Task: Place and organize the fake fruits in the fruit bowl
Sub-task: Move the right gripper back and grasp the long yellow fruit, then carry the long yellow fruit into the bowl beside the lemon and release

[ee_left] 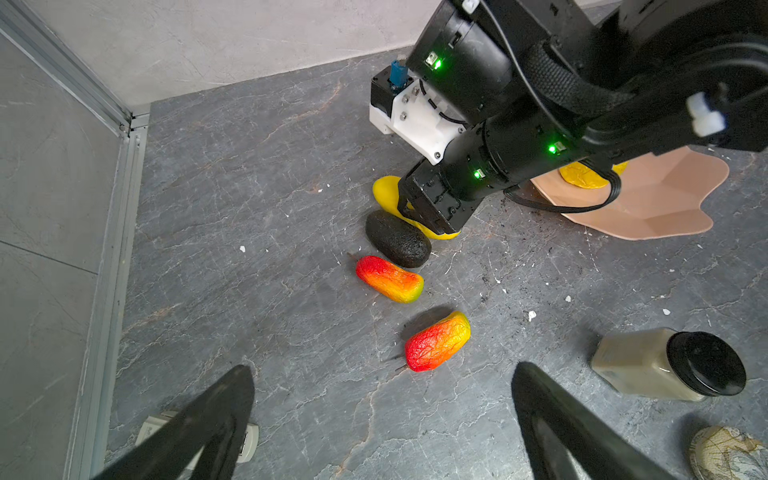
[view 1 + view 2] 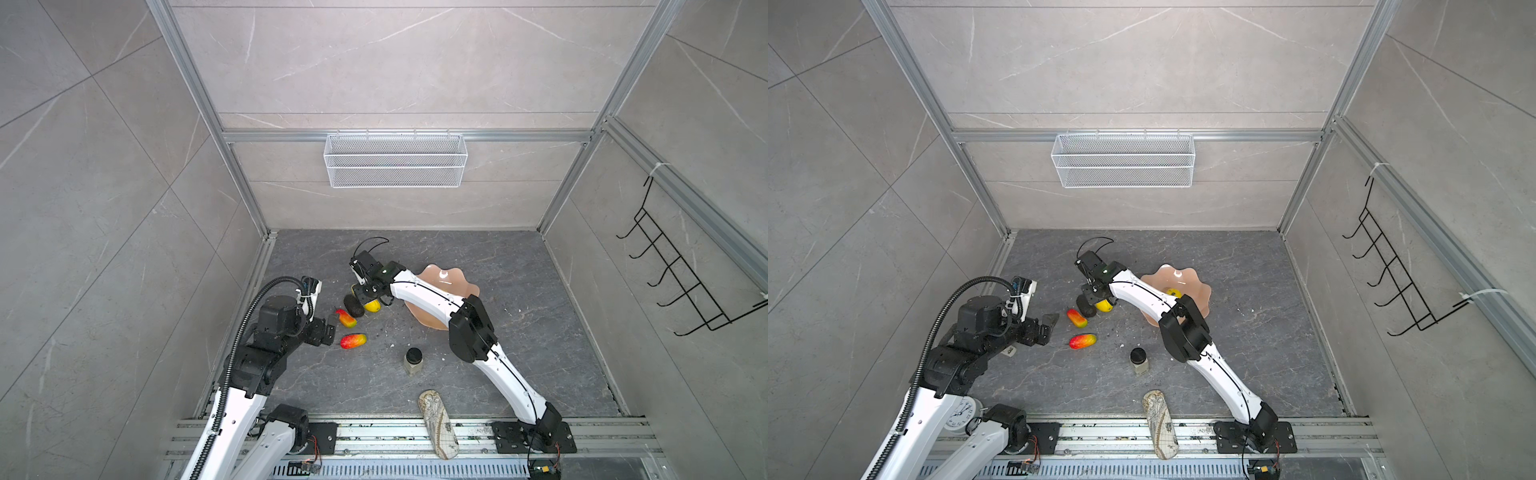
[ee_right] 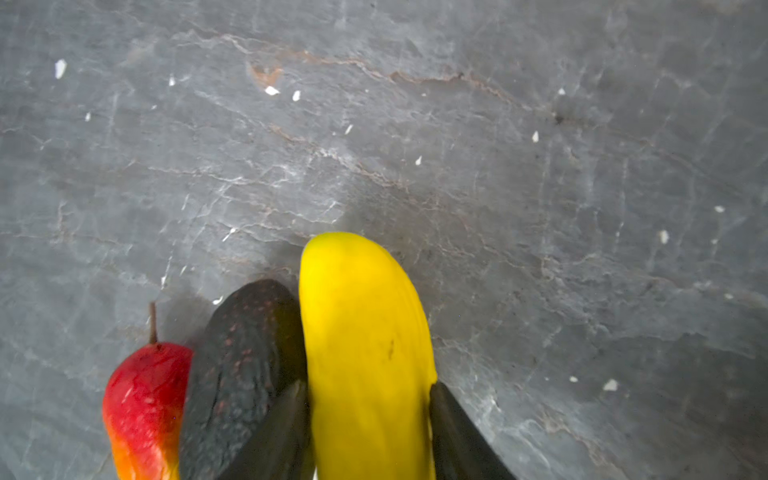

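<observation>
Beside blackish oval (image 3: pixel 245 365), right pincer (image 3: pixel 366 385) clamps glossy long yellow fruit (image 3: pixel 357 316); left pincer (image 1: pixel 382 369) agape, empty.

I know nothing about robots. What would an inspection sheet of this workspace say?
Surface: dark grey stone, white crumbs scattered.
Job's things: pink scalloped bowl holds one yellow fruit; long yellow fruit, avocado and two red-yellow mangoes lie outside it.
Clutter: black-lidded jar; map-patterned oblong object on the front rail.
Hands: right hand closed on the long yellow fruit; left hand open, empty.
Cables: corrugated hose along left arm; thin loop by right hand.
Surroundings: white wire basket on back wall; black hook rack on side wall.
</observation>
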{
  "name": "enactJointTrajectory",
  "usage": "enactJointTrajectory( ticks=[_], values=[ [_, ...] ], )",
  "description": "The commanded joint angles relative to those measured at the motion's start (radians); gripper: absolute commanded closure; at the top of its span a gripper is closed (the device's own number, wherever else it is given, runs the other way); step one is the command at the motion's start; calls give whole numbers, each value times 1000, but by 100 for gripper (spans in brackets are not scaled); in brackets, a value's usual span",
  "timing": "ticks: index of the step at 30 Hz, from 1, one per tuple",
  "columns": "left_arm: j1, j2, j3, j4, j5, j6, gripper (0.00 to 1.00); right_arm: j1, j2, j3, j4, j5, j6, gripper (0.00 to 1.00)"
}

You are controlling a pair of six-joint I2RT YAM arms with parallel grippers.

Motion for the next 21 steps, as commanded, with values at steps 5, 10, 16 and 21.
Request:
enactJointTrajectory(
  ticks=[5, 10, 16, 21],
  values=[
    [4, -20, -4, 18, 8, 8, 0, -6, 53, 33, -61, 0, 16, 52],
    [4, -22, -5, 18, 6, 8, 0, -6, 12, 34, -74, -1, -1, 75],
    [4, -22, -6, 20, 1, 10, 0, -5, -221, -64, -54, 45, -68, 95],
    [4, -20, -7, 18, -2, 9, 0, -30, -484, -291, 30, 119, -97, 97]
  ],
)
